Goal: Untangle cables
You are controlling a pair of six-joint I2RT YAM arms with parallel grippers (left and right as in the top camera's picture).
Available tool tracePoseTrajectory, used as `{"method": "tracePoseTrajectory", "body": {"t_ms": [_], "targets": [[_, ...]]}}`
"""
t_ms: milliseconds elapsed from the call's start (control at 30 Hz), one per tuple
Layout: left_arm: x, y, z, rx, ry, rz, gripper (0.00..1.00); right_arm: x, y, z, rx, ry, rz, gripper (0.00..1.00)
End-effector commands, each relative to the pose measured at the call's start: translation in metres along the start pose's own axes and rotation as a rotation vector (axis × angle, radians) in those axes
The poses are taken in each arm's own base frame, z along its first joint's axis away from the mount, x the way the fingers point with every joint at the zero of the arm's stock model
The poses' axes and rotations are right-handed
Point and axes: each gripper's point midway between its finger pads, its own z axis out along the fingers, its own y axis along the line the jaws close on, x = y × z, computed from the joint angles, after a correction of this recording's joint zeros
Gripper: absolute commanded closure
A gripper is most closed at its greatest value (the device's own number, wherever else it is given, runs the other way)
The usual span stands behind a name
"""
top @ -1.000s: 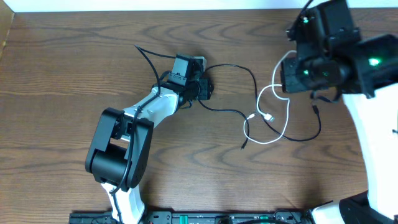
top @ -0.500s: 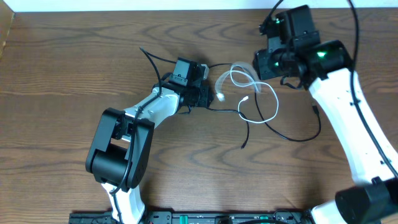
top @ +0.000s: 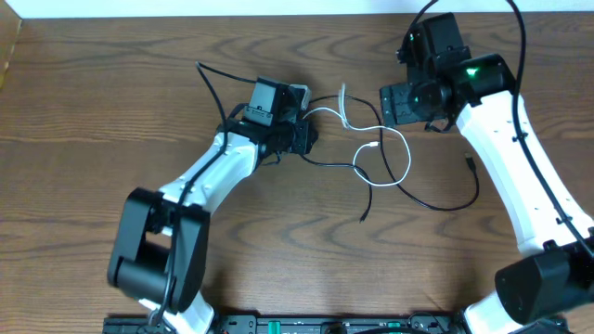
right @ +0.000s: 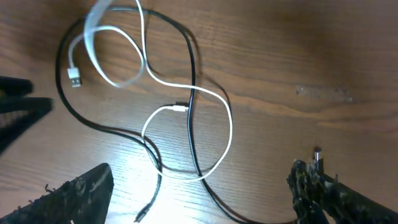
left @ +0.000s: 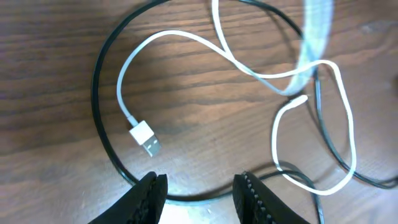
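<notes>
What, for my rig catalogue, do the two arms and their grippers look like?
The left arm and right arm have glossy white links joined by boxy black joint housings, with a thin black wire running along each. A green light glows near the right arm's wrist. The left gripper and right gripper are black, with rough, ridged fingertips.

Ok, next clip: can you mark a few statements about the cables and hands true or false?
1. The right hand is open and holds nothing. True.
2. The USB plug of the white cable lies inside the arc of the black cable. True.
3. The two cables lie fully apart. False: they cross each other.
4. The left hand grips the USB plug. False: the plug lies on the table, clear of its fingers.
</notes>
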Motion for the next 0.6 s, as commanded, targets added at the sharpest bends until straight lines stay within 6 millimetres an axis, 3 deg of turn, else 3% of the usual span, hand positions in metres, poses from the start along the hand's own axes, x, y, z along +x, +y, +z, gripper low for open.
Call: {"method": "tracePoseTrajectory", "body": {"t_ms": [0,233,567], "targets": [[-0.006,-0.009,-0.022,0.013,-0.018,0.026,0.6,0.015,-0.001,0.036,0.006,0.108,-0.174,0.13],[-0.009,-0.024,-0.062,0.019,-0.051,0.079,0.6,0.026,0.001,0.083,-0.083,0.196,-0.423,0.14],[-0.01,-0.042,-0.09,0.069,-0.075,0.097,0.6,0.013,0.004,0.117,-0.186,0.139,-0.553,0.13]]}}
